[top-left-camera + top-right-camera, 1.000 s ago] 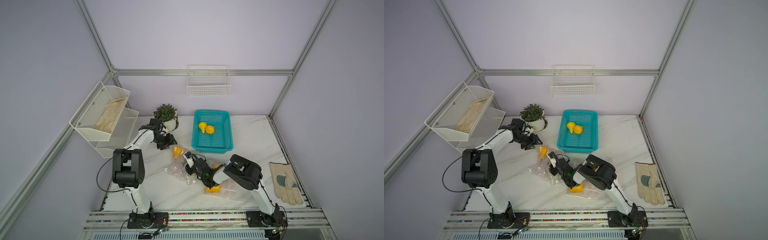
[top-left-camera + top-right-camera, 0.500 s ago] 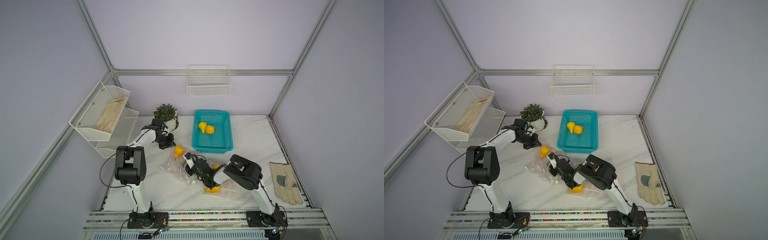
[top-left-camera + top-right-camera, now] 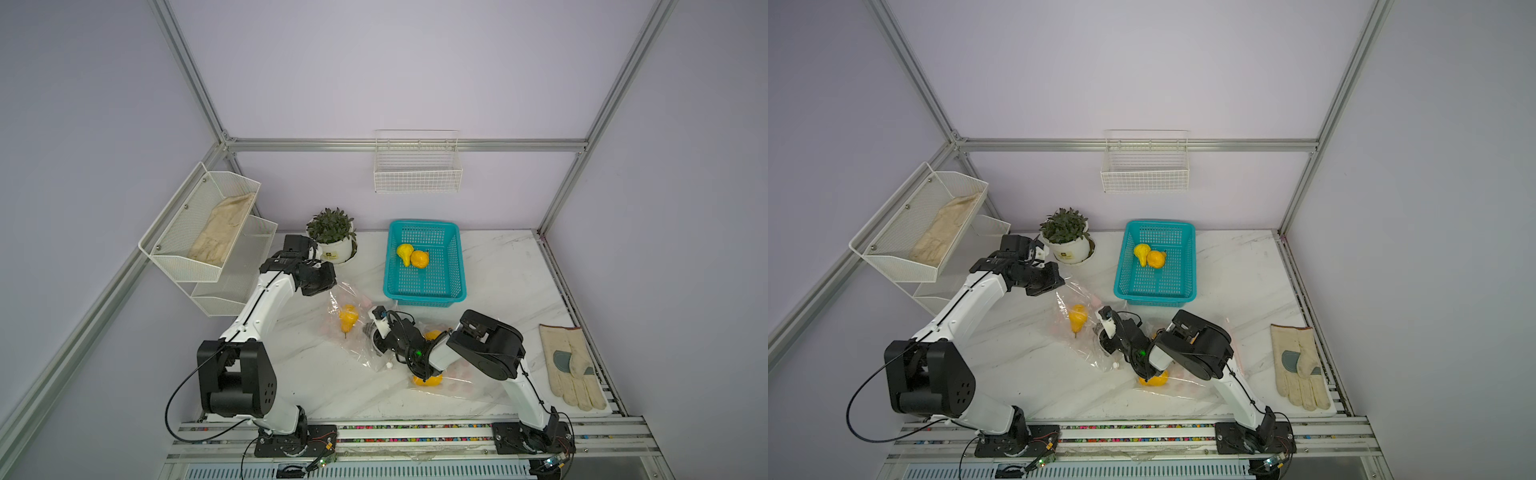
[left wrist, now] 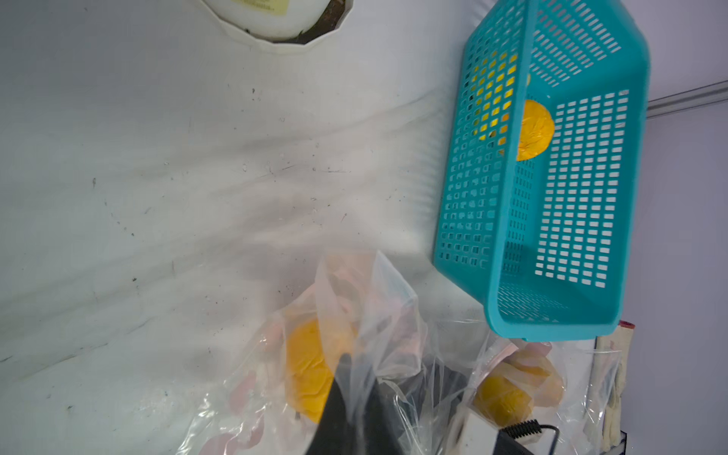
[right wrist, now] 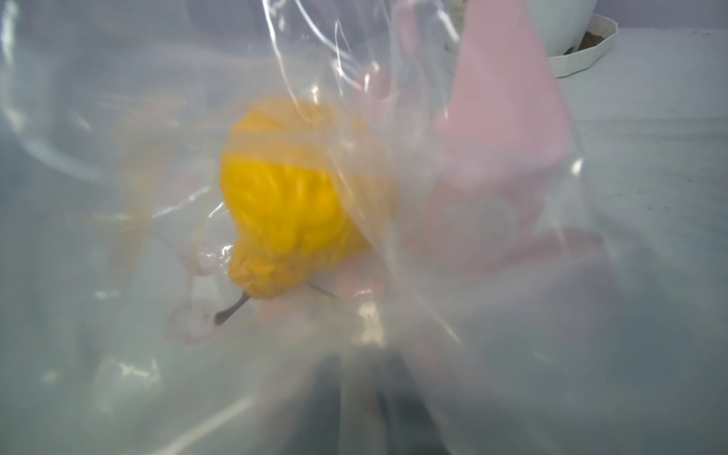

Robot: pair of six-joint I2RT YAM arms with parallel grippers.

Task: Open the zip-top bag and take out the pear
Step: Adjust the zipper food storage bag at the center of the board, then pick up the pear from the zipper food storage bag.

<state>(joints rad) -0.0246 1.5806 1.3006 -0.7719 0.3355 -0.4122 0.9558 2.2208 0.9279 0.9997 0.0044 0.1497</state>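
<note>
A yellow pear [image 3: 348, 318] lay inside a clear zip-top bag [image 3: 358, 300] on the marble counter [image 3: 498, 282]. Its stem pointed toward the robot's bases, and it sat just off the near corner of a teal basket [image 3: 424, 296] on the left arm's side.

The left end effector [image 3: 330, 286] was clamped fully closed at the bag's far corner, near a potted plant [image 3: 332, 232]. In its wrist view, crumpled film was pinched at its dark fingertips [image 4: 343, 364] and stood up from them in a peak.

The right end effector [image 3: 370, 331] sat low against the opposite side of the bag, so the pear lay between the two. Its wrist camera looked through folds of film at the pear [image 5: 283, 205]. The fingers behind that film were only a dark blur, so how wide they stood, and whether they held any film, could not be told.

Under the right arm lay a second bag [image 3: 461, 388] of clear plastic holding a piece of orange fruit [image 3: 428, 379]. A yellow fruit [image 3: 404, 252] and a round orange fruit [image 3: 420, 259] sat touching in the basket. A work glove [image 3: 571, 365] lay flat at the counter's edge on the right arm's side. A pale glove [image 3: 220, 232] rested in the upper tier of a wire rack [image 3: 174, 249] on the wall by the left arm.
</note>
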